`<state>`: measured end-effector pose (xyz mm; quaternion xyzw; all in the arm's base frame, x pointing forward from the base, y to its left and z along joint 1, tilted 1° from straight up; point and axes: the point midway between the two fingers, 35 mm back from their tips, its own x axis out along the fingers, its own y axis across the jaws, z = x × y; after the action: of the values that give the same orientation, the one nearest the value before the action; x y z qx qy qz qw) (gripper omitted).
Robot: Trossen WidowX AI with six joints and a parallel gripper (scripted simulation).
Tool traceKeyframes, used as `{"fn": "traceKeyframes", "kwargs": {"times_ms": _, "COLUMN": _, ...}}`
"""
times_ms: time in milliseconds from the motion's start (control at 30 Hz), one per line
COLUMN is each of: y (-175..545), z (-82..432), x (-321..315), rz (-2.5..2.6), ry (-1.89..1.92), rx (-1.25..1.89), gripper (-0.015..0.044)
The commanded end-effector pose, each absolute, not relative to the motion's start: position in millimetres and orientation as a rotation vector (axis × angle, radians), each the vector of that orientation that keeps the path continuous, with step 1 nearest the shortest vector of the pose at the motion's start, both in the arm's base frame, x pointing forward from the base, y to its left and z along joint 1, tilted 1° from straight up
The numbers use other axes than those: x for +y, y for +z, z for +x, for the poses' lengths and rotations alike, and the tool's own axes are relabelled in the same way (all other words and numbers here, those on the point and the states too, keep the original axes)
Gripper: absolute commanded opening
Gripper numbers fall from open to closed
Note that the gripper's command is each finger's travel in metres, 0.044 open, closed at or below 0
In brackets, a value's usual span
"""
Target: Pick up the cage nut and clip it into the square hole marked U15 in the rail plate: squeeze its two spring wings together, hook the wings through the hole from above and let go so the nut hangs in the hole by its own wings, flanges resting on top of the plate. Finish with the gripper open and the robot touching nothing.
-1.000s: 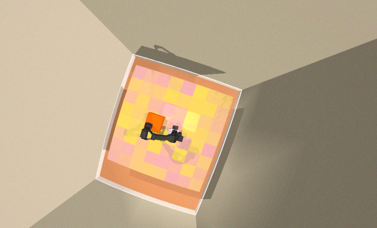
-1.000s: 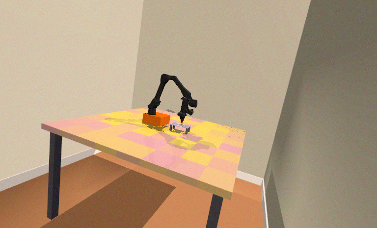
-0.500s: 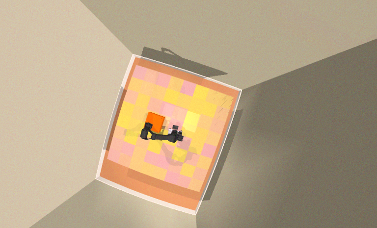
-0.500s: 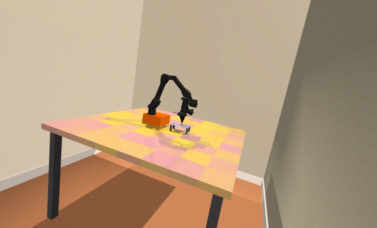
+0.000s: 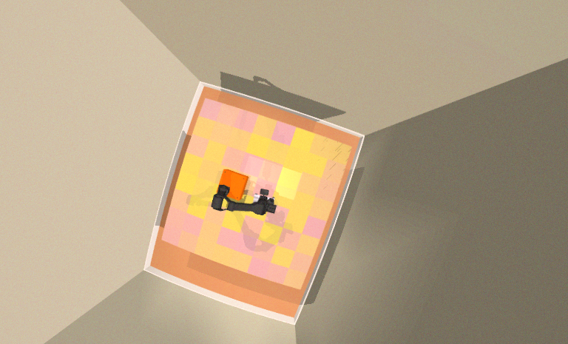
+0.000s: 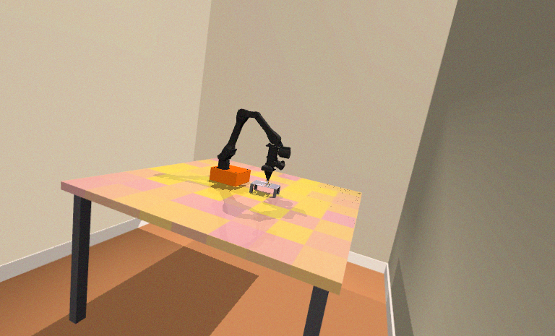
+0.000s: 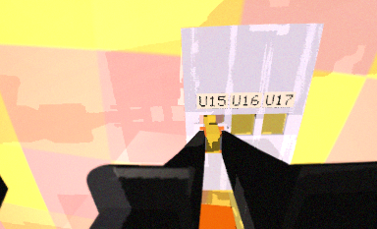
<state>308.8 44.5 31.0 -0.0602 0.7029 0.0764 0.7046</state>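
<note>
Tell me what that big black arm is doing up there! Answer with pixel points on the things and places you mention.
The robot arm (image 5: 247, 206) (image 6: 266, 127) is pinching a little yellow-and-orange cage nut (image 7: 211, 129) in its claw (image 5: 256, 197) (image 6: 267, 183) (image 7: 211, 136). It has the nut right at the square hole marked U15 in the silvery rail plate (image 6: 261, 183) (image 7: 206, 57), which stands on short legs on the colorful table (image 6: 241, 251). The claw is shut on the nut, so it hasn't let go yet. I can't tell whether the nut's wings are hooked in.

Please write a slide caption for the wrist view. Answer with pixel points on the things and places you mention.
Black gripper fingers pinch a small yellow-orange cage nut (image 7: 212, 131) at U15.
</note>
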Motion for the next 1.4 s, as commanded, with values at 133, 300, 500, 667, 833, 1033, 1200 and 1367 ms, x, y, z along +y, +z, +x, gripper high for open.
{"fn": "traceKeyframes", "kwargs": {"times_ms": 133, "y": 30.0, "z": 308.9, "x": 44.1, "rz": -0.117, "ry": 0.187, "rx": 1.565, "gripper": 0.0035}}
{"fn": "traceKeyframes", "kwargs": {"times_ms": 300, "y": 29.8, "z": 308.9, "x": 43.9, "rz": -0.113, "ry": 0.191, "rx": 1.565, "gripper": 0.0035}}
{"fn": "traceKeyframes", "kwargs": {"times_ms": 500, "y": 29.6, "z": 309.0, "x": 43.5, "rz": -0.106, "ry": 0.198, "rx": 1.566, "gripper": 0.0035}}
{"fn": "traceKeyframes", "kwargs": {"times_ms": 667, "y": 29.4, "z": 309.0, "x": 43.3, "rz": -0.102, "ry": 0.203, "rx": 1.566, "gripper": 0.0035}}
{"fn": "traceKeyframes", "kwargs": {"times_ms": 833, "y": 29.1, "z": 309.1, "x": 43.0, "rz": -0.096, "ry": 0.208, "rx": 1.567, "gripper": 0.0035}}
{"fn": "traceKeyframes", "kwargs": {"times_ms": 1033, "y": 28.7, "z": 309.2, "x": 42.8, "rz": -0.091, "ry": 0.214, "rx": 1.567, "gripper": 0.0035}}
{"fn": "traceKeyframes", "kwargs": {"times_ms": 1200, "y": 28.4, "z": 309.3, "x": 42.5, "rz": -0.084, "ry": 0.221, "rx": 1.568, "gripper": 0.0035}}
{"fn": "traceKeyframes", "kwargs": {"times_ms": 1367, "y": 28.1, "z": 309.3, "x": 42.2, "rz": -0.077, "ry": 0.228, "rx": 1.569, "gripper": 0.0035}}
